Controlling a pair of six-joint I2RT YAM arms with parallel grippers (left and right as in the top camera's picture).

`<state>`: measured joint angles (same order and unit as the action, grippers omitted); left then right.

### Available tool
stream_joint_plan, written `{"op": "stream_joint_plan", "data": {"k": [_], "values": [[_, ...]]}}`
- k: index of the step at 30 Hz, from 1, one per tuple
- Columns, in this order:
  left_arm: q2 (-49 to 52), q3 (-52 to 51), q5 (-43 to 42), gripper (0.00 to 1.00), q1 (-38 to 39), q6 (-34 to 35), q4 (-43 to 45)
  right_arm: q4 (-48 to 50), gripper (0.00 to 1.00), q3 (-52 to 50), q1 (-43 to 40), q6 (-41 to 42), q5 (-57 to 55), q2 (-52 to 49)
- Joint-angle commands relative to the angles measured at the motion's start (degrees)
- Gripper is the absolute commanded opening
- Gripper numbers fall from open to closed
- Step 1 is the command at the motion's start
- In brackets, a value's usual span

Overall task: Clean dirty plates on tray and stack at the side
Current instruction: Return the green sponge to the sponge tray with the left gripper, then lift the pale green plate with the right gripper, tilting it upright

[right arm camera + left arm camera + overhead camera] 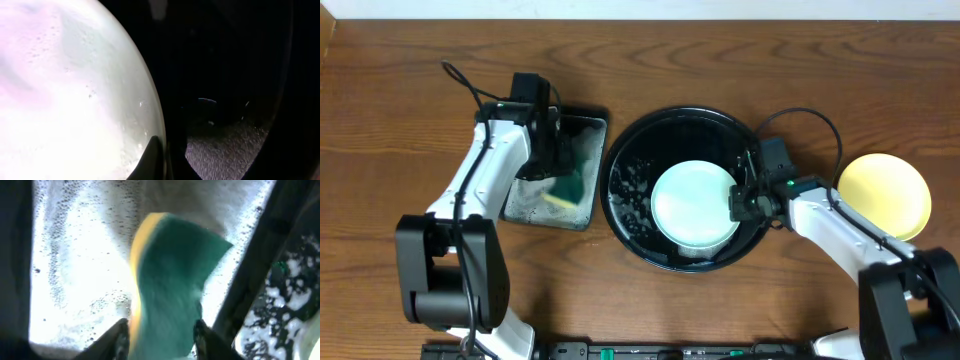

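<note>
Wooden desk (400, 100): we see mint plate (692, 205) mid-frame in round black tray (670, 120), right gripper (745, 197) at its right rim, grip unclear; left gripper (555, 168) letting go of sponge (570, 185), plate lying to its right.

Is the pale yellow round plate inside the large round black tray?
No, the pale yellow round plate lies on the wooden table, outside the black tray.
</note>
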<state>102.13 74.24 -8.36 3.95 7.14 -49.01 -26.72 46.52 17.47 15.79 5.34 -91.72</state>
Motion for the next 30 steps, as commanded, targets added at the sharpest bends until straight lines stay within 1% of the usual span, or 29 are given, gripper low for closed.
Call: {"op": "stream_joint_plan", "data": {"k": [1,3,7,8,9,13,18,21,30], "values": [[-1.8,1.0,-1.5,0.56,-0.2,-1.7,-0.2,-0.1,0.01,-0.3,-0.1,-4.4,-0.8,6.7],[-3.2,1.7,-1.5,0.60,-0.2,-1.7,-0.4,-0.3,0.01,-0.3,-0.1,-5.3,-0.8,9.9],[-7.8,2.0,-1.5,0.65,-0.2,-0.9,-0.9,-0.5,0.01,-0.3,0.2,-6.1,-0.9,15.1],[-9.0,2.0,-1.5,0.68,-0.2,-0.9,-1.2,-0.5,0.01,-0.3,0.4,-6.9,-1.0,16.1],[-10.1,2.0,-1.5,0.73,-0.2,-0.9,-1.4,-0.3,0.01,-0.3,0.6,-7.6,-1.8,16.9],[-13.4,2.0,-1.5,0.81,-0.2,-0.9,-1.5,-0.3,0.01,-0.3,2.7,-8.2,-11.6,19.6],[-14.1,2.0,-1.5,0.82,-0.2,-0.9,-1.5,-0.3,0.01,-0.3,7.9,-9.5,-24.1,23.1],[-14.1,2.0,-1.5,0.81,-0.2,-0.9,-1.5,-0.5,0.01,-0.3,11.7,-10.4,-28.9,25.6],[-14.1,2.0,-1.5,0.82,-0.2,-0.9,-1.5,-1.6,0.01,-0.3,25.5,-11.6,-47.7,30.5]]}}
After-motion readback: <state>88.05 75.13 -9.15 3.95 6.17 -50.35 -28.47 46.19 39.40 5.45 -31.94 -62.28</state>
